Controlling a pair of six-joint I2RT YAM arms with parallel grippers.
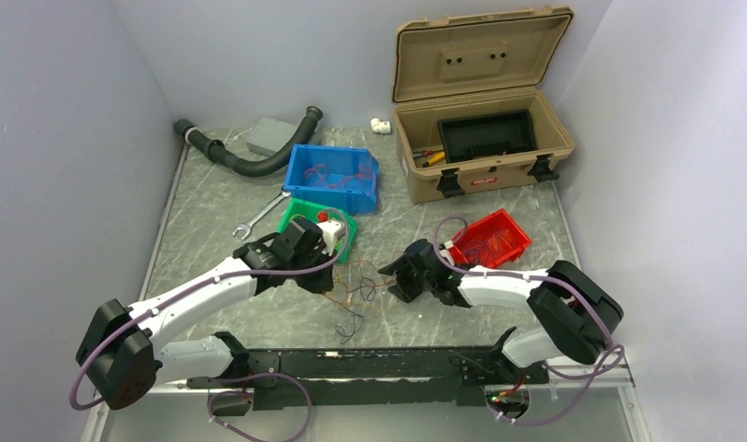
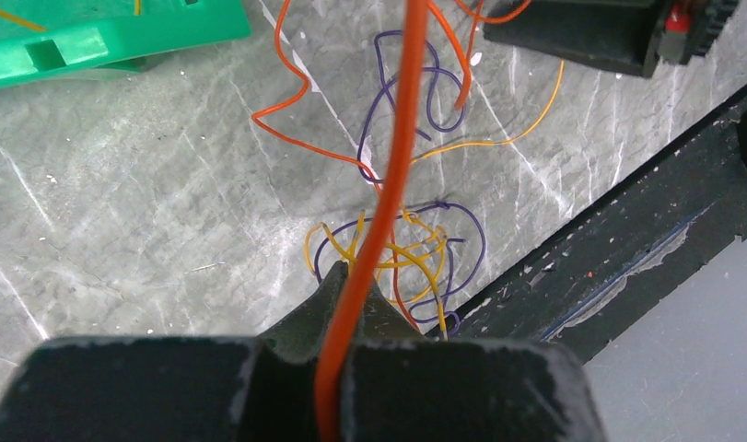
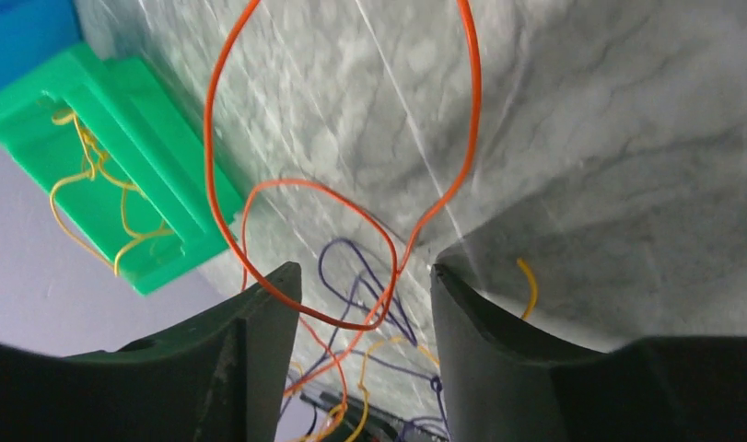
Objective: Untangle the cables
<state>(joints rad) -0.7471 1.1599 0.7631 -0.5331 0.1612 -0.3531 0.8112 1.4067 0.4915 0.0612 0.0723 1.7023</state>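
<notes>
The cables (image 1: 355, 293) lie as a small loose tangle of orange, yellow and purple strands on the marbled table (image 1: 213, 212), between your two arms and just in front of the green bin (image 1: 316, 221). One orange wire (image 2: 397, 157) rises out of the heap. In the left wrist view its long axis runs straight away from the left gripper (image 2: 346, 285), over the knot of yellow and purple strands and toward the black body of the other arm. The left gripper's jaws are pressed together on that wire, which comes out from between them. Farther along, the orange forms a wide loop (image 3: 207, 175) above the table. The bottom of that loop hangs between the fingers of the right gripper (image 3: 365, 295). Those fingers stand apart, one on each side of the loop. It crosses the tip of one finger, and you cannot tell whether it touches it. The right gripper is the nearer one to the loop, and the tangle sits below and between the two grippers. Judging from this, the next move depends on pulling along the line between the grippers, away from the heap.
</notes>
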